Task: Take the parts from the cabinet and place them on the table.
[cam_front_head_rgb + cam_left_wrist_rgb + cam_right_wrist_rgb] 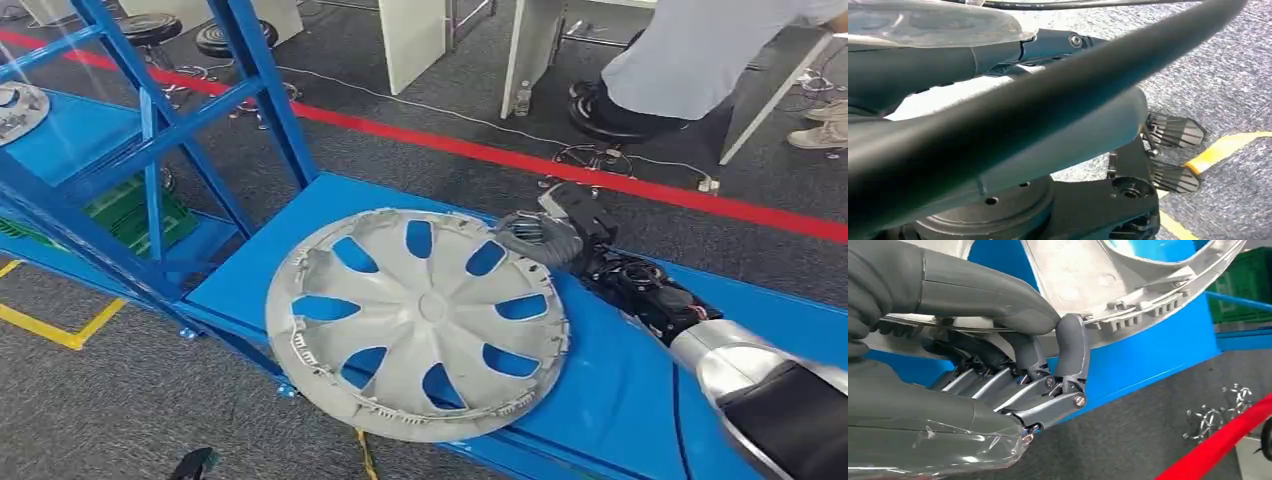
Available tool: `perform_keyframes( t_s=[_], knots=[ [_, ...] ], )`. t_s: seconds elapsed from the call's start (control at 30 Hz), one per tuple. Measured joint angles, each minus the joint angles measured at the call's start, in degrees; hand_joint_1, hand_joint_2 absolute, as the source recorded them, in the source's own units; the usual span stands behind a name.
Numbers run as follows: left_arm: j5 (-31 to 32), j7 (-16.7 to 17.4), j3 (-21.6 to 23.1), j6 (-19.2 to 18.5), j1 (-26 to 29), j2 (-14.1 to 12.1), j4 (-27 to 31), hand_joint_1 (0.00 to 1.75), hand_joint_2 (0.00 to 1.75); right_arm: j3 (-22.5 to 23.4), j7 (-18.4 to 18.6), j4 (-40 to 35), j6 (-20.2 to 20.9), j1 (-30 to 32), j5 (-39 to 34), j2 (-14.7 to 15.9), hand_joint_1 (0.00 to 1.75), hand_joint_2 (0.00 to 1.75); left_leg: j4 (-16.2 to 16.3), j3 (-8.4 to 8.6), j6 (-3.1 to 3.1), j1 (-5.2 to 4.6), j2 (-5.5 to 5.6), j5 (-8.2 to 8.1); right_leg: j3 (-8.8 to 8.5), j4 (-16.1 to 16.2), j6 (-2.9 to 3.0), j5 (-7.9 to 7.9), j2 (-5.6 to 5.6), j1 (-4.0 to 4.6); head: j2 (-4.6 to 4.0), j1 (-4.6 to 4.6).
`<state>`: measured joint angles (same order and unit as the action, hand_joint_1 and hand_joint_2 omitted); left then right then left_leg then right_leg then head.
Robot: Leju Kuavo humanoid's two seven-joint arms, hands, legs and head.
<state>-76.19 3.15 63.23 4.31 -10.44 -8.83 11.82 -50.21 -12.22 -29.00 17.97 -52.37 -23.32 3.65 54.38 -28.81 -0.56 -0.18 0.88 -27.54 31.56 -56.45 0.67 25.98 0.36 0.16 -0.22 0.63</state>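
- Right robot hand (545,238) is at the far rim of the wheel cover (418,322), thumb over the top of the edge and fingers (1070,347) curled over the outer edge from above, so the rim is pinched between them.
- The right wrist view gives it up close: the thumb (988,297) presses on the pale rim, and the dark fingers press on the outer side of the ribbed ridge.
- The wheel cover, a grey disc with spoke openings, lies flat on the blue counter (610,400), inner face up, blue showing through the gaps.
- Its near edge hangs slightly over the counter's front edge.
- The silver right arm (740,370) reaches in across the counter from the right.
- Left robot hand: the left wrist view looks down at carpet and a yellow floor line (1220,150), and I cannot tell how that hand is set.
- To the left stands the blue cabinet frame (160,130), with another grey part (18,110) on its shelf and a green crate (135,215) low down.
- Beyond the counter, a red floor line (560,165) crosses grey carpet, and a person (700,60) sits on a stool.
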Motion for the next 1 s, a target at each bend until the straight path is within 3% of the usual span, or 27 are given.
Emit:
perform_keyframes(
  t_s=[0.4,0.9,0.93,0.97,1.0],
  knots=[
    [0.0,0.1,0.0,0.0,-0.3,0.0,0.0,0.00,0.00,-2.0,-0.2,1.2,-0.3,-0.3,0.5,0.0,1.75,1.75,0.0,0.00,0.00,0.00,0.00,0.00,0.00,0.0,0.00,0.00,0.00,0.00,0.00,0.02],
    [0.4,0.6,0.1,0.1,-0.7,0.1,0.0,0.00,0.00,-2.7,0.9,3.6,-6.2,-1.6,3.2,1.4,1.75,1.75,0.0,0.00,0.00,0.00,0.00,0.00,0.00,0.0,0.00,0.00,0.00,0.00,0.00,0.00],
    [0.4,0.7,0.1,0.1,-0.7,0.1,0.0,0.00,0.00,-2.7,1.1,3.7,-6.8,-1.6,3.6,1.5,1.66,1.75,0.0,0.00,0.00,0.00,0.00,0.00,0.00,0.0,0.00,0.00,0.00,0.00,0.00,0.00],
    [0.4,0.7,0.1,0.1,-0.7,0.1,0.0,0.00,0.00,-2.7,1.3,4.0,-7.2,-1.6,3.9,1.6,0.30,1.75,0.0,0.00,0.00,0.00,0.00,0.00,0.00,0.0,0.00,0.00,0.00,0.00,0.00,0.00],
    [0.4,0.8,0.1,0.1,-0.7,0.1,0.0,0.00,0.00,-2.7,1.5,4.2,-7.6,-1.6,4.1,1.8,0.00,1.75,0.0,0.00,0.00,0.00,0.00,0.00,0.00,0.0,0.00,0.00,-0.01,0.00,0.00,0.00]
  ],
)
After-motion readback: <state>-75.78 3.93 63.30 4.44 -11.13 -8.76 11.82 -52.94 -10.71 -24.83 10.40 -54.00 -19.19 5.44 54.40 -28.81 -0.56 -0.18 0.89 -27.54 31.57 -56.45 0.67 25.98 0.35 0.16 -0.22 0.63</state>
